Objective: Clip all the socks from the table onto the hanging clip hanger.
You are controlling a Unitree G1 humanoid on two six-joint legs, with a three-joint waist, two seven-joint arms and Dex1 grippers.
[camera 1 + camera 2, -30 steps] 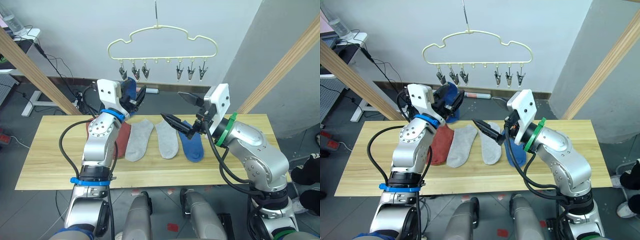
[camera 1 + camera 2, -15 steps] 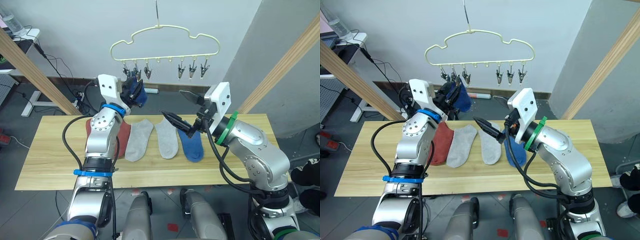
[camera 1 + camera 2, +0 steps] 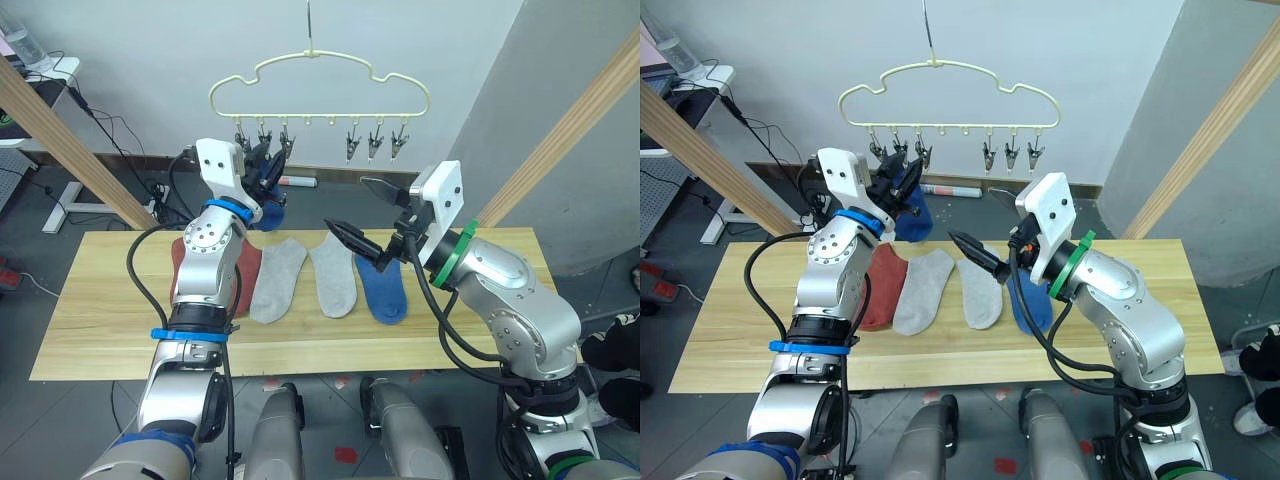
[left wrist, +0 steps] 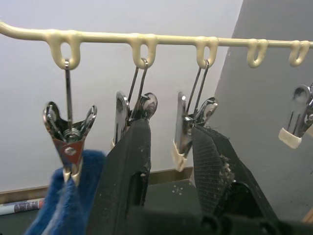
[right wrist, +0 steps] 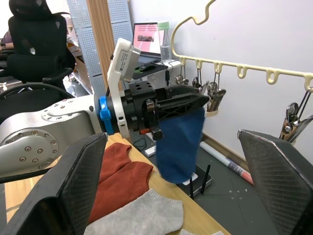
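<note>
The cream clip hanger point(image 3: 320, 85) hangs above the table's point(image 3: 100, 330) far edge. A blue sock point(image 3: 268, 187) dangles from its leftmost clip point(image 4: 70, 142). My left gripper point(image 4: 168, 129) is raised to the clips and open, its fingers point(image 4: 128, 166) standing at the second and third clips point(image 4: 188, 127), beside the sock. My right gripper point(image 3: 352, 206) hovers wide open above the row of socks. On the table lie rust-red socks point(image 3: 215, 268), two grey socks point(image 3: 278, 280) point(image 3: 335, 278) and a blue sock point(image 3: 383, 290).
Thick wooden poles slant up at the left point(image 3: 60, 130) and the right point(image 3: 575, 125). Three more clips point(image 3: 375, 145) hang bare on the hanger's right half. A roll point(image 3: 297, 181) and cables lie on the floor behind the table.
My left gripper stayed up at the clips with the blue sock, which now hangs from the leftmost clip with the fingers open beside it. The hanger swung right, then back left. The right arm stayed put.
</note>
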